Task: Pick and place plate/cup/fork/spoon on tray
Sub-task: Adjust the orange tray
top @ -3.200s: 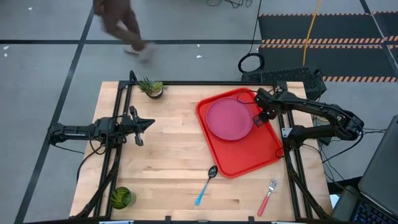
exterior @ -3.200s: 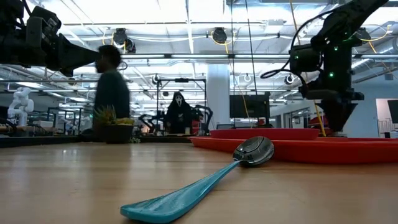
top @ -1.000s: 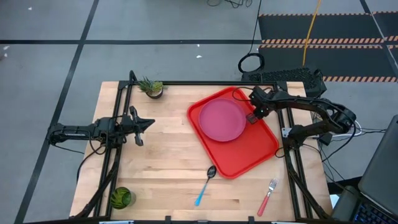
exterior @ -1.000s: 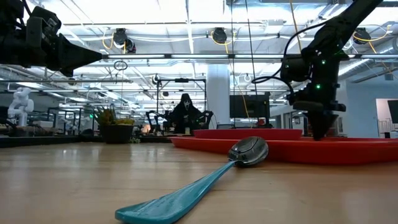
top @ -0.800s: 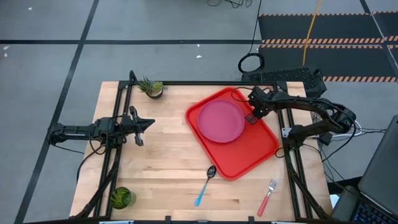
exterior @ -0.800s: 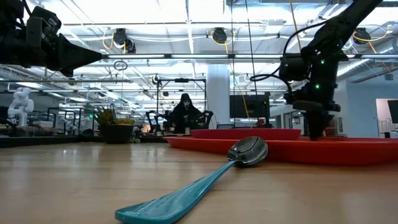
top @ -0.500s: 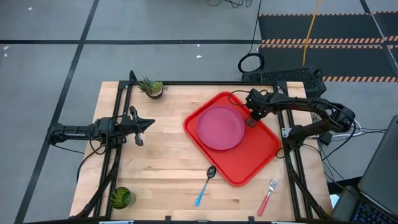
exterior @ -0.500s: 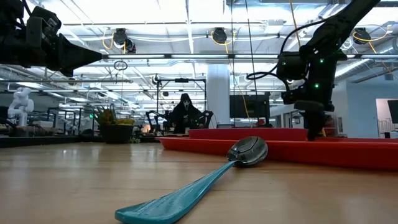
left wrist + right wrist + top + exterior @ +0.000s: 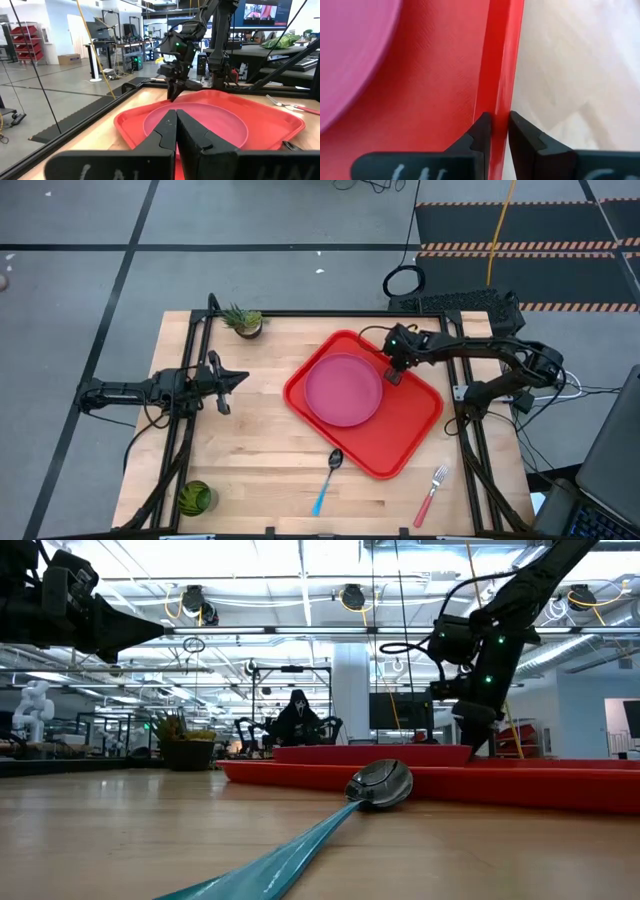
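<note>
The red tray (image 9: 400, 430) lies flat on the table right of centre, turned askew, with the pink plate (image 9: 343, 388) resting in its left half. My right gripper (image 9: 391, 370) stands on the tray's far long rim, shut on it; it also shows in the left wrist view (image 9: 175, 92). The blue-handled spoon (image 9: 327, 480) lies on the table, its bowl against the tray's near rim. The red-handled fork (image 9: 431, 495) lies near the front right. The green cup (image 9: 195, 498) stands at the front left corner. My left gripper (image 9: 238, 377) is shut and empty over the table's left side. My right gripper pinches the tray's raised far rim (image 9: 500, 95), about midway along the long side, one finger inside the tray and one outside. The fingers come from above, pointing down, and lie across the rim. The tray lies flat on the table.
A small potted plant (image 9: 243, 321) stands at the far left of the table. Bare wood lies between my left gripper and the tray. A black frame runs along the table's far and side edges.
My right gripper has gone toward the table's left edge, still shut on the rim, dragging the tray. The tray has slid left along the table and turned a little, the plate riding with it. The tray's near rim has nudged the spoon's bowl leftward.
</note>
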